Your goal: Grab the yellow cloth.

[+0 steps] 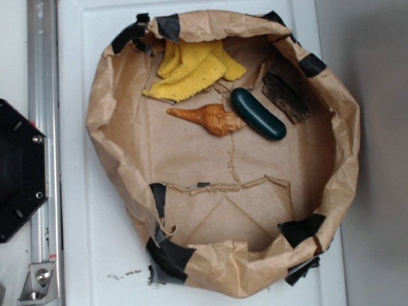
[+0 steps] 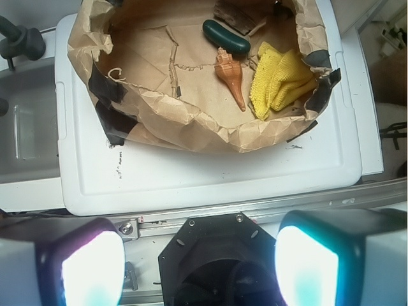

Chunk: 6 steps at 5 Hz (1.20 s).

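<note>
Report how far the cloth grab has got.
Nothing is done yet: the yellow cloth lies untouched inside the paper bag, next to the shell. In the wrist view the gripper is open and empty, far back from the bag. Left: the whole approach, descent and grasp.

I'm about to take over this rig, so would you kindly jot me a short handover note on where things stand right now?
Gripper: open, empty, high above the white tabletop, outside the paper-lined basin.
Yellow cloth: folded, lying against the basin's wall, untouched.
Nearby: orange-brown spiral shell just beside the cloth, dark green oblong object past the shell, a dark brown piece by the wall.
Done: nothing yet.
Left: move over the cloth, descend, close on it, lift.
</note>
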Each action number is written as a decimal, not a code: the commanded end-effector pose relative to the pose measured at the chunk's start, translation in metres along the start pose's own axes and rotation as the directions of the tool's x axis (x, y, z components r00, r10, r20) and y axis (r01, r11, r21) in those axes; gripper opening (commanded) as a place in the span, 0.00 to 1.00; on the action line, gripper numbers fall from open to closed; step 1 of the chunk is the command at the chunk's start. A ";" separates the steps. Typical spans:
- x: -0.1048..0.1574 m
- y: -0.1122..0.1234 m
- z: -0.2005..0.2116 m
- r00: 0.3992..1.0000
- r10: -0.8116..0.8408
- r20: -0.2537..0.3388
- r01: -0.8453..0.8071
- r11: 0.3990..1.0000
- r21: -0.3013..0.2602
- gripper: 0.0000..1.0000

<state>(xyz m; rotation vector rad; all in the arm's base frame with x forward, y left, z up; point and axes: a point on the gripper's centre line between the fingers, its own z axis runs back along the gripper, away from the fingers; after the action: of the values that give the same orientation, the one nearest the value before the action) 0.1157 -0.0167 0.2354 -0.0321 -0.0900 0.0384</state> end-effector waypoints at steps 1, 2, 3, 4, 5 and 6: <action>0.000 0.000 0.000 1.000 0.000 0.000 0.000 1.000 0.000 1.00; 0.046 0.002 -0.024 0.989 -0.150 -0.014 0.151 0.987 0.064 1.00; 0.077 -0.001 -0.057 0.946 -0.323 -0.028 0.324 0.939 0.114 1.00; 0.089 0.007 -0.078 0.936 -0.351 -0.042 0.353 0.929 0.107 1.00; 0.114 0.015 -0.102 0.816 -0.571 -0.089 0.577 0.812 0.088 1.00; 0.135 0.016 -0.123 0.722 -0.676 -0.150 0.691 0.717 0.094 1.00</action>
<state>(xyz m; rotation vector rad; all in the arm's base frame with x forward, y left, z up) 0.2558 0.0059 0.1128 0.1268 0.0618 -0.7025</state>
